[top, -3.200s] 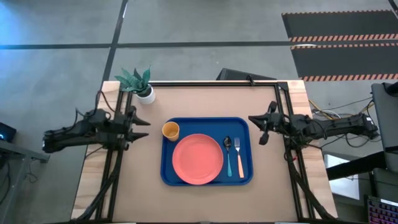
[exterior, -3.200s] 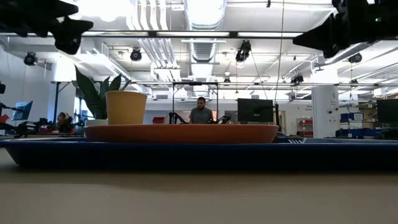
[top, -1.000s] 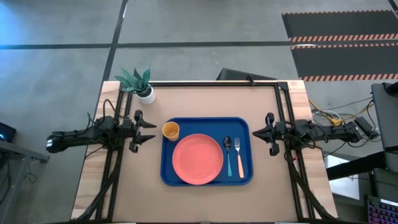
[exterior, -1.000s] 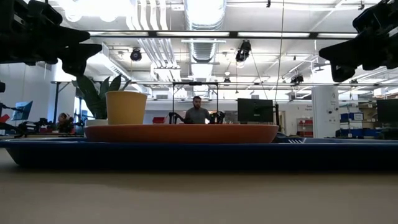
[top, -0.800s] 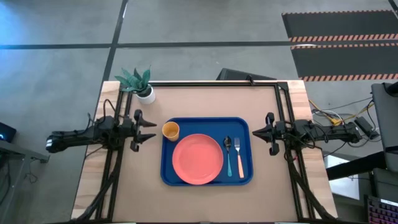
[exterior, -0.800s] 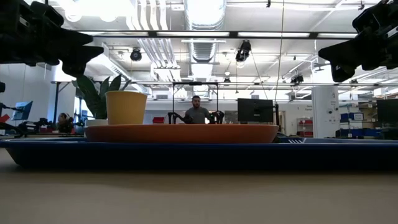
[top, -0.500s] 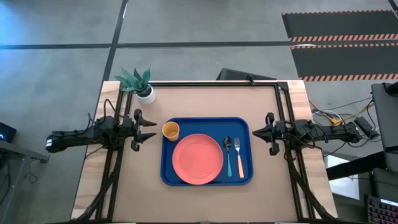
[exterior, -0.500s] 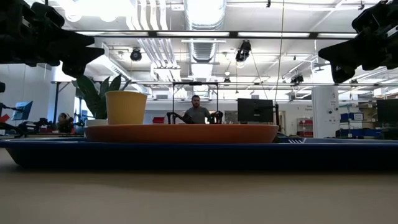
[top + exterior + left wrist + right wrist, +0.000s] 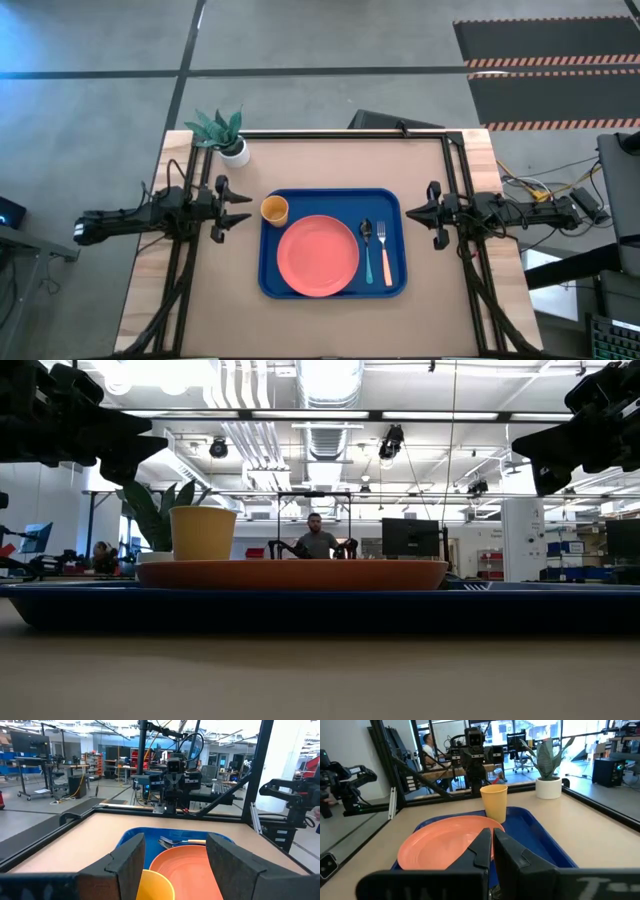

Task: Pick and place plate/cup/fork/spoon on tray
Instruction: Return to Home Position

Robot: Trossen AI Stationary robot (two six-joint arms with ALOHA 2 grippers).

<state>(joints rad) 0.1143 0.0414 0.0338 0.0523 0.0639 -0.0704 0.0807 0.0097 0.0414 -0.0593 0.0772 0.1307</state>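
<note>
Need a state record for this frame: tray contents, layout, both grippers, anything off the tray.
tray: blue tray, mid-table
on tray: plate, cup, spoon, fork
layout: in the high view, cup in the tray's top-left corner; plate central; spoon and fork side by side right of the plate, spoon nearer it
left gripper: open, empty, beyond the tray's left edge
right gripper: shut, empty, beyond the tray's right edge
off tray: potted plant, table corner

Robotics lab, exposed ceiling ducts (image 9: 322, 435), monitor (image 9: 410, 537)
</note>
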